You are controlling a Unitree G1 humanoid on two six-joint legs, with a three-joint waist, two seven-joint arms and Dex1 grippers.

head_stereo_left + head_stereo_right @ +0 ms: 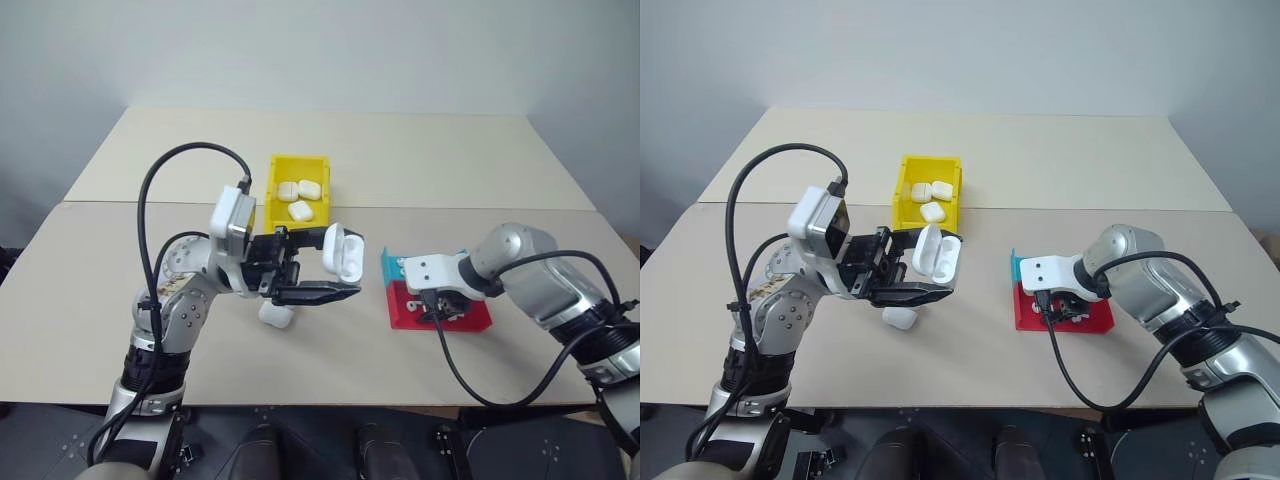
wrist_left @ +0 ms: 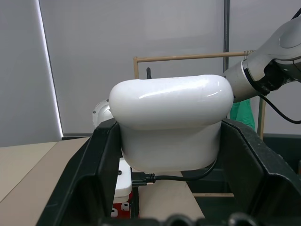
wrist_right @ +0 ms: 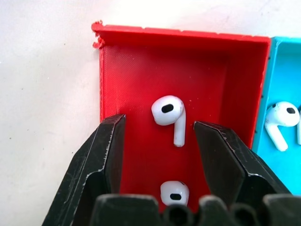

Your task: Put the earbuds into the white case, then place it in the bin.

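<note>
We hold the white case [image 1: 343, 252], lid open, clamped in our left gripper [image 1: 300, 270] above the table, near the yellow bin [image 1: 283, 167]. Our right gripper [image 3: 159, 141], fingers spread, straddles one of the earbuds [image 3: 169, 113] in the red tray [image 3: 141, 61]. Nothing is loaded yet, as far as we can judge; picking, loading and binning remain

Silver-grey jointed metal arms carry white wrist camera blocks, looping black cables, and a black two-fingered left pincer [image 1: 335, 290] and right pincer [image 3: 159, 141].
</note>
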